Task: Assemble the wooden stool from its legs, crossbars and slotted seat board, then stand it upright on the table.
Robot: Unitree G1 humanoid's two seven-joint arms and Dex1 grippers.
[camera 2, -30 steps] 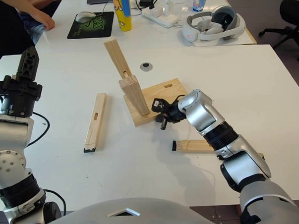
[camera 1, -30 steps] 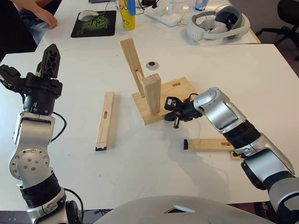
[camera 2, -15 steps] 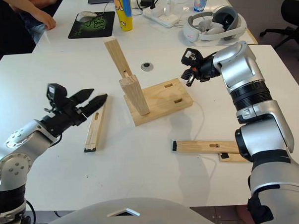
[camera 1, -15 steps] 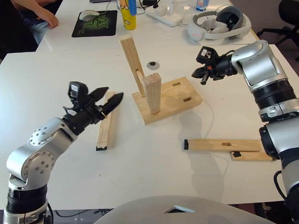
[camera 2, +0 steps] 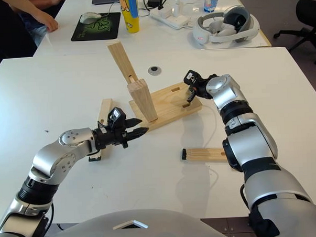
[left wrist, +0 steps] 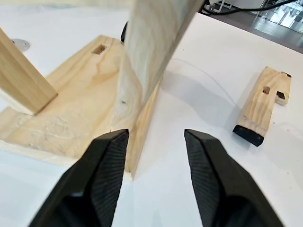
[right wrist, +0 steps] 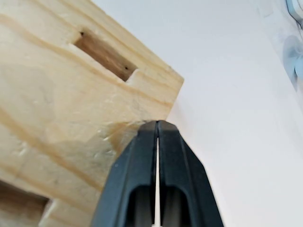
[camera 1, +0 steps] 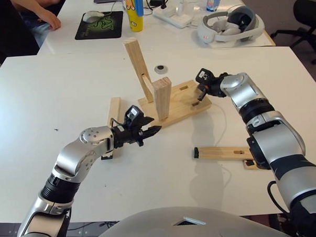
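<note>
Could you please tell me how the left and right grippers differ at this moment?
The left gripper is open, while the right gripper is shut. The left points at the seat board's near edge beside the front leg; the right sits by its far right edge. Both are empty and close to the board.

The left arm (camera 1: 76, 160) stretches low from the near left toward the centre, forearm almost level. Its left gripper (camera 1: 151, 132) points right, fingers parted. The right arm (camera 1: 263, 125) extends far, wrist bent leftward. Its right gripper (camera 1: 199, 94) is pinched closed, tips angled downward.
</note>
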